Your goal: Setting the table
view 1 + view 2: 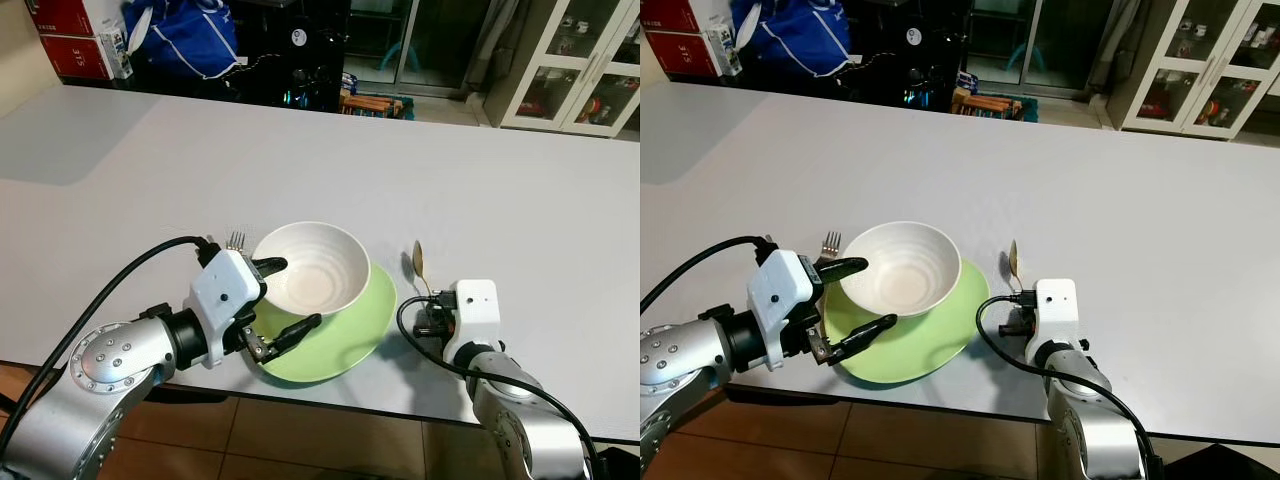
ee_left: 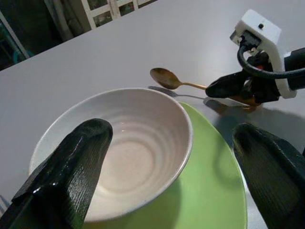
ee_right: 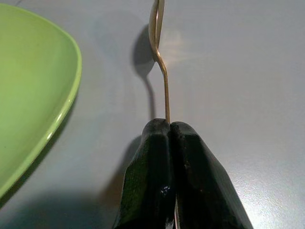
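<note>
Left eye view shows a wide white tabletop [image 1: 300, 160] running across the scene, with dark furniture and a glass-door cabinet behind its far edge. Near the front edge lies a green plate [image 1: 355, 335], and a white bowl [image 1: 310, 265] sits on it, shifted toward the plate's far left part. The left gripper [image 1: 285, 295] reaches in from the robot's left, its two black fingers [image 2: 71, 171] spread wide apart; one finger lies by the bowl's rim, the other hangs over the plate's near side, and the bowl's left side sits between them. Whether either finger touches the bowl cannot be told. Just past the upper finger, behind the left gripper's white housing, the tines of a fork [image 1: 236, 240] show on the tabletop beside the bowl.

To the right of the plate, the right gripper [image 3: 169, 131] has its fingers pressed together on the thin handle of a gold spoon [image 3: 159, 52]. The spoon stretches straight out beyond the fingertips, its bowl end farthest from them and standing on edge. The plate's rim lies just beside the fingers, apart from the spoon.
</note>
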{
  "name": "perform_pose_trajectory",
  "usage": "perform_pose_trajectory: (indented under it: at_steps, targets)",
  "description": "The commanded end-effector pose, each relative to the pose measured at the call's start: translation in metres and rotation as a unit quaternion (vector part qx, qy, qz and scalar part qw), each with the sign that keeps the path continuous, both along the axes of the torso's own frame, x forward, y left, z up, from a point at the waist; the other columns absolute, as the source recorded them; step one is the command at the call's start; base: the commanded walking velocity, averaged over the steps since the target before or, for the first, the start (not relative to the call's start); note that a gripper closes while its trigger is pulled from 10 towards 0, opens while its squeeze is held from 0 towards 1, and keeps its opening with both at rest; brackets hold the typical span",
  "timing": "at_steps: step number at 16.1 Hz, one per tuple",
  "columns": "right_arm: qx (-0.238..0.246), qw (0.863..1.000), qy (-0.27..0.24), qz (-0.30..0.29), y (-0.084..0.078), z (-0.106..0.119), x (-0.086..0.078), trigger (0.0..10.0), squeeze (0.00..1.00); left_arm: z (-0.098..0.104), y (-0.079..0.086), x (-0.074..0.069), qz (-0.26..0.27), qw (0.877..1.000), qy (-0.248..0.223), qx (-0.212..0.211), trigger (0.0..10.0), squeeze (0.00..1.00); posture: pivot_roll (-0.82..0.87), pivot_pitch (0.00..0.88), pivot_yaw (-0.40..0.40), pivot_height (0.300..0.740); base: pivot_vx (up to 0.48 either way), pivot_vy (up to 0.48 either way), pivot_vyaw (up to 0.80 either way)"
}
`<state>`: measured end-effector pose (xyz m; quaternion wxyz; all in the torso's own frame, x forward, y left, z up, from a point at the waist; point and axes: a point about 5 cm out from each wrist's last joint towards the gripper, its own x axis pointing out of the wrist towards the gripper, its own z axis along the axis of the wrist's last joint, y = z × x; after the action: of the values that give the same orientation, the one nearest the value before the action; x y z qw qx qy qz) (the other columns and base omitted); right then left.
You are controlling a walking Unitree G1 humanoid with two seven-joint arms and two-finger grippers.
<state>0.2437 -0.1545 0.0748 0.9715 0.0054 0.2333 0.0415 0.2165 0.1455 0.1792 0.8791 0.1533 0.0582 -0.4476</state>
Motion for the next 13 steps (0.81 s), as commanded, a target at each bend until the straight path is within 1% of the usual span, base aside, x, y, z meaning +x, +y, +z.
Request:
perform_pose_trajectory:
  at_steps: [1, 5, 8, 9, 10, 11, 12, 13]
  targets:
    - [-0.012, 1.000, 0.017, -0.005, -0.0033, -0.0043, -0.0030, 10.0, 0.00, 0.0038, -0.0020, -0.0007, -0.011, 1.000, -0.004, 0.004, 10.0, 0.00, 0.08, 0.029, -0.027, 0.740, 0.000, 0.000, 0.00]
    - [-0.024, 0.999, 0.029, -0.009, -0.0055, -0.0056, -0.0036, 10.0, 0.00, 0.0047, -0.0021, -0.0001, -0.015, 1.000, -0.004, 0.005, 10.0, 0.00, 0.08, 0.029, -0.023, 0.740, 0.000, 0.000, 0.00]
    - [-0.022, 0.999, 0.036, -0.004, -0.0051, -0.0065, -0.0049, 10.0, 0.00, 0.0048, -0.0019, 0.0000, -0.017, 1.000, -0.004, 0.007, 10.0, 0.00, 0.08, 0.030, -0.022, 0.740, 0.000, 0.000, 0.00]
    - [-0.019, 0.999, 0.044, 0.004, -0.0042, -0.0078, -0.0062, 10.0, 0.12, 0.0050, -0.0023, 0.0001, -0.018, 1.000, -0.004, 0.007, 10.0, 0.00, 0.08, 0.030, -0.023, 0.740, 0.000, 0.000, 0.00]
    - [-0.019, 0.999, 0.047, 0.007, -0.0040, -0.0080, -0.0066, 10.0, 0.67, 0.0050, -0.0022, 0.0002, -0.018, 1.000, -0.003, 0.006, 10.0, 0.00, 0.08, 0.030, -0.023, 0.740, 0.000, 0.000, 0.00]
    - [-0.021, 0.999, 0.048, 0.007, -0.0042, -0.0079, -0.0066, 10.0, 0.89, 0.0051, -0.0022, 0.0004, -0.018, 1.000, -0.003, 0.007, 10.0, 0.00, 0.07, 0.030, -0.024, 0.740, 0.000, 0.000, 0.00]
    - [-0.022, 0.999, 0.049, 0.007, -0.0043, -0.0077, -0.0068, 10.0, 0.93, 0.0051, -0.0021, 0.0003, -0.018, 1.000, -0.003, 0.007, 10.0, 0.00, 0.07, 0.030, -0.024, 0.740, 0.000, 0.000, 0.00]
    - [-0.022, 0.998, 0.051, 0.009, -0.0044, -0.0078, -0.0072, 10.0, 1.00, 0.0050, -0.0021, 0.0001, -0.018, 1.000, -0.003, 0.007, 10.0, 0.00, 0.07, 0.031, -0.025, 0.740, 0.000, 0.000, 0.00]
